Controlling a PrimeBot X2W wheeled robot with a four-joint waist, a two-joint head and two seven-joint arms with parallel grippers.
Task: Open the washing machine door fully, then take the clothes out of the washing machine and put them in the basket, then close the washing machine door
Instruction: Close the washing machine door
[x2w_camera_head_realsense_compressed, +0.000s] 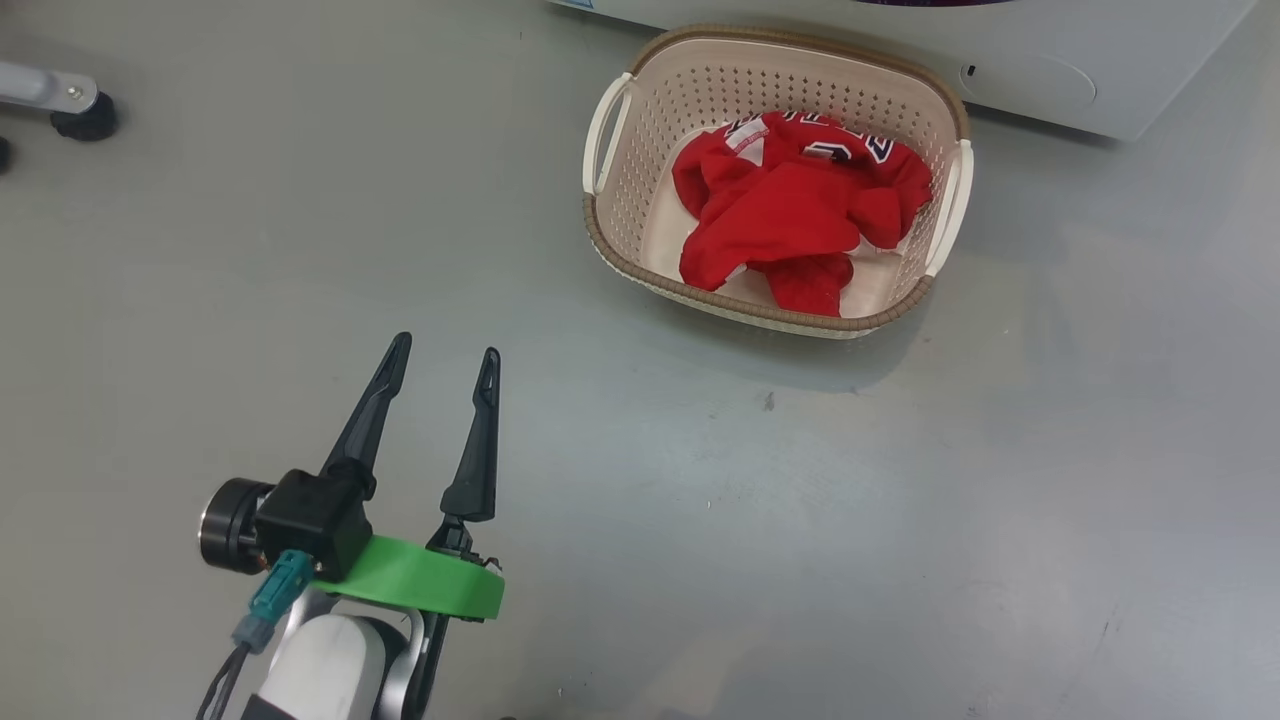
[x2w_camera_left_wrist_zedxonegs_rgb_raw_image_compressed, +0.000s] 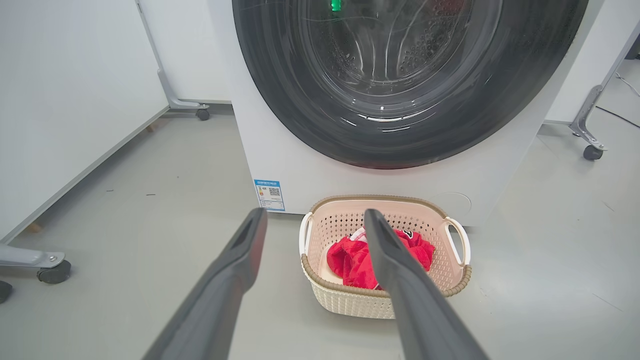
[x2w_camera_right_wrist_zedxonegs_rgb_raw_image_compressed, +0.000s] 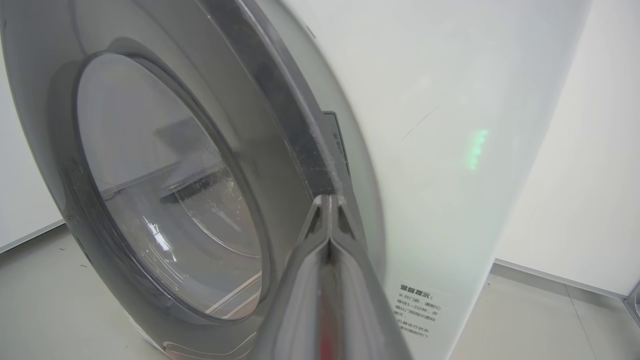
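Note:
The cream basket (x2w_camera_head_realsense_compressed: 610, 235) stands on the grey floor just in front of the white washing machine (x2w_camera_head_realsense_compressed: 1050, 70), and the red clothes (x2w_camera_head_realsense_compressed: 800, 210) lie bunched inside it. My left gripper (x2w_camera_head_realsense_compressed: 445, 352) hovers open and empty, well short of the basket and to its left. Its wrist view shows the basket (x2w_camera_left_wrist_zedxonegs_rgb_raw_image_compressed: 350, 300), the clothes (x2w_camera_left_wrist_zedxonegs_rgb_raw_image_compressed: 350, 260) and the black washing machine door (x2w_camera_left_wrist_zedxonegs_rgb_raw_image_compressed: 300, 115) lying against the machine's front (x2w_camera_left_wrist_zedxonegs_rgb_raw_image_compressed: 280, 165). My right gripper (x2w_camera_right_wrist_zedxonegs_rgb_raw_image_compressed: 327, 202) is shut, its tips at the edge of the door (x2w_camera_right_wrist_zedxonegs_rgb_raw_image_compressed: 165, 190) beside the white cabinet (x2w_camera_right_wrist_zedxonegs_rgb_raw_image_compressed: 450, 150). I cannot tell if they touch.
Wheeled metal stand legs sit at the left (x2w_camera_head_realsense_compressed: 85, 110) (x2w_camera_left_wrist_zedxonegs_rgb_raw_image_compressed: 50, 270) and at the right of the machine (x2w_camera_left_wrist_zedxonegs_rgb_raw_image_compressed: 590, 150). A white panel wall (x2w_camera_left_wrist_zedxonegs_rgb_raw_image_compressed: 75, 100) runs along the left. Open grey floor (x2w_camera_head_realsense_compressed: 800, 520) lies between me and the basket.

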